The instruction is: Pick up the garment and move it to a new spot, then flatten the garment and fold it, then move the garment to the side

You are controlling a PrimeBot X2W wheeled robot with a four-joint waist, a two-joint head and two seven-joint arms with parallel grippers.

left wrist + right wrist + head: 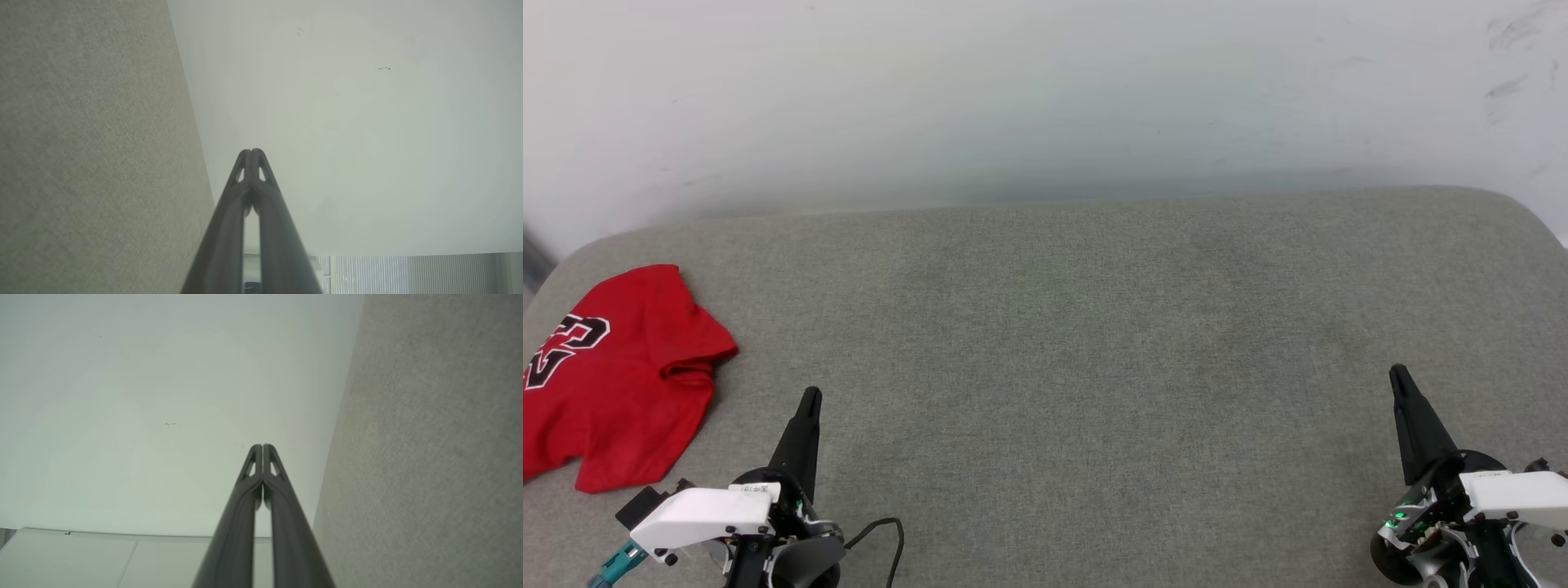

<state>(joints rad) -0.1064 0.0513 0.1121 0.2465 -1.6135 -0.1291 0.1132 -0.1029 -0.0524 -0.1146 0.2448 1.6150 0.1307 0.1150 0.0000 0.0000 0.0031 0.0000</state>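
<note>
Rumpled red garment (621, 384), black lettering

Grey fabric surface (1094, 367); white scuffed wall (1045, 98).

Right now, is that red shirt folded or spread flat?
Not spread flat: the shirt lies bunched on the cushion, cloth doubled over at its right edge. Its left part is cut off.

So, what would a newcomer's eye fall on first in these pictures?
The red garment with black lettering lies at the far left of the grey surface. The left fingers stand just right of it, the right fingers at the lower right; both pairs are shut and empty.
</note>
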